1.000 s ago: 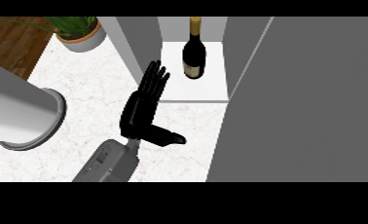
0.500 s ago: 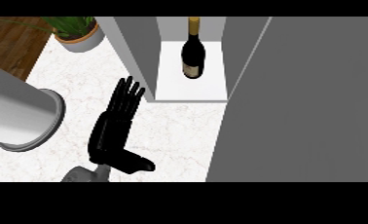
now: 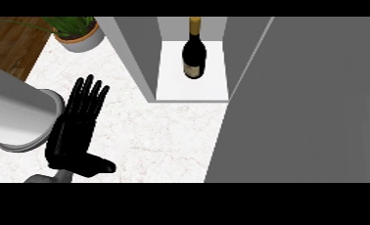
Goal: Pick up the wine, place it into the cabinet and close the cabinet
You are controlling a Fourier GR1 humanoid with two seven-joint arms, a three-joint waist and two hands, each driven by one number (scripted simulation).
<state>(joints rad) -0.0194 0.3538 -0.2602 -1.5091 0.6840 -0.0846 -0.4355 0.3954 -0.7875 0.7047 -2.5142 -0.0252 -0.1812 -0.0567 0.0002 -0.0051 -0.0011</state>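
While the wine bottle (image 3: 193, 55) stands upright on the white floor of the cabinet (image 3: 192, 88), the left hand (image 3: 74, 128) hangs well apart at about 7 o'clock from it, fingers straight and spread, holding nothing. Cabinet's grey side wall (image 3: 137, 53) stands btwn hand and bottle. Grey door panel (image 3: 296, 101) fills the 3 o'clock side. Marble counter (image 3: 170, 141) lies bare in front of the shelf. Potted plant (image 3: 77, 32) at 11 o'clock; grey cylinder (image 3: 22, 116) at 9.
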